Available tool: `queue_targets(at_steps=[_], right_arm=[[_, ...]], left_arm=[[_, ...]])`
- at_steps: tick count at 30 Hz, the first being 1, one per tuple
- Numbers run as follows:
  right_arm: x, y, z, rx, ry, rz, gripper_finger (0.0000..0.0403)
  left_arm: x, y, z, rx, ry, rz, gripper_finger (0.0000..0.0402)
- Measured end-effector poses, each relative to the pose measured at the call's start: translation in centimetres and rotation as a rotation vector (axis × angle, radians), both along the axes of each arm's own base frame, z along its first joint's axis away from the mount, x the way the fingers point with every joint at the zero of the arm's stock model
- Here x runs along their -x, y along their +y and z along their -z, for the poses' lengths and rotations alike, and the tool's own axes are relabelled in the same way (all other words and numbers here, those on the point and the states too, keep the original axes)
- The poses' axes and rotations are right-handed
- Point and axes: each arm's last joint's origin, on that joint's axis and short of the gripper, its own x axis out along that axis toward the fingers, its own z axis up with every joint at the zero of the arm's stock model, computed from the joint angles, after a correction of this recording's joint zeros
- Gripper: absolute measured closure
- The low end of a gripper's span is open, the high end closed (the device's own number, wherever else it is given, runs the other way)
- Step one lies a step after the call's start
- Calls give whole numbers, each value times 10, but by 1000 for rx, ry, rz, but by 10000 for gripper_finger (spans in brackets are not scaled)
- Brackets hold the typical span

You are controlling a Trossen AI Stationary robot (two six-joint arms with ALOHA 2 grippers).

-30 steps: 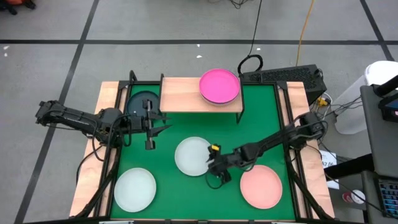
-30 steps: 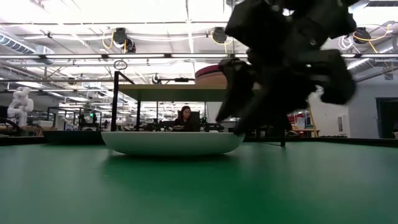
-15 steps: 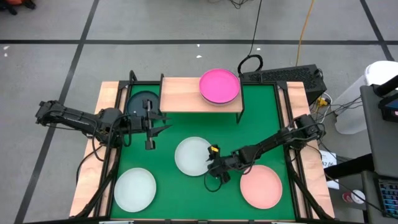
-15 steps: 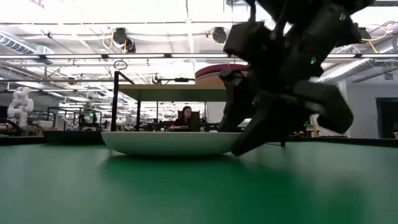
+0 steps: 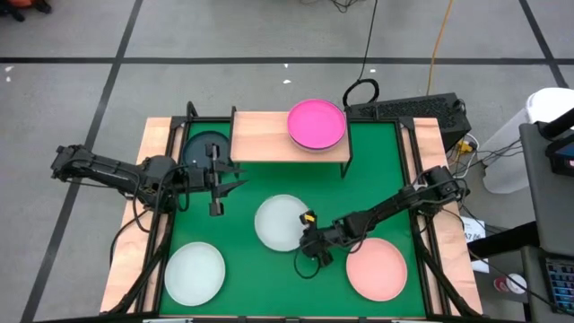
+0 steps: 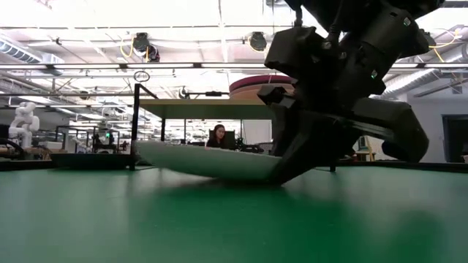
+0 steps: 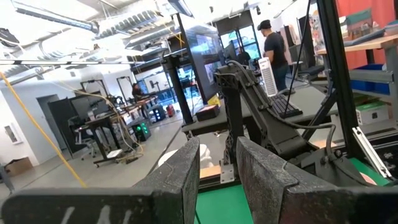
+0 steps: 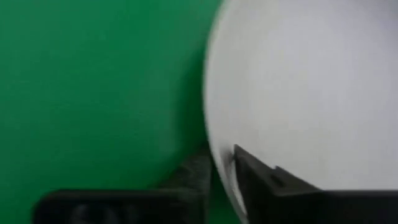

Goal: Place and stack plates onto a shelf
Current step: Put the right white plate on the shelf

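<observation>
A pale mint-white plate (image 5: 282, 222) sits mid-mat, tilted in the low view (image 6: 205, 162). My right gripper (image 5: 310, 242) is shut on its near right rim. The wooden shelf (image 5: 269, 136) stands at the far edge, with a magenta plate (image 5: 316, 124) on its right half. My left gripper (image 5: 235, 179) hovers open left of centre with nothing between its fingers (image 7: 180, 180). A dark plate (image 5: 204, 147) lies on the mat by the shelf's left end. My right gripper pinches the pale plate's rim (image 8: 214, 146) between its two fingers: one finger (image 8: 267, 180) lies on the plate's inner face, the other outside the rim. The fingers slant down from the table's right. The plate is tipped: its left side is raised, its right lower edge (image 6: 274, 179) at the mat.
Another pale plate (image 5: 194, 274) lies near the mat's front left corner, and a pink plate (image 5: 377, 267) at the front right, close beside my right arm. The shelf's left half is bare wood. Cables and a keyboard (image 5: 408, 109) lie behind the table.
My right gripper has sunk a little toward the mat and shut on the pale plate's rim. The plate, flat on the mat before, has tipped: its left side has risen while the edge by the gripper stays low.
</observation>
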Motion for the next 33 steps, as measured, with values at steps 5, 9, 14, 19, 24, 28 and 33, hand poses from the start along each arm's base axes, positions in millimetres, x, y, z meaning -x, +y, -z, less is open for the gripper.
queue_targets(at_steps=[5,9,14,19,24,28,33], right_arm=[[1,0,-7,8,-18,-8,393],[5,6,-25,-29,-62,-41,399],[14,11,-64,-51,-189,-74,400],[27,8,-118,21,-416,-86,401],[35,-14,-166,83,-641,-68,402],[35,-42,-183,160,-721,-10,402],[27,-84,-199,253,-772,97,402]], left_arm=[[0,0,0,0,0,0,289],[0,0,0,0,0,0,289],[0,0,0,0,0,0,289],[0,0,0,0,0,0,289],[0,0,0,0,0,0,289],[0,0,0,0,0,0,289],[0,0,0,0,0,0,289]])
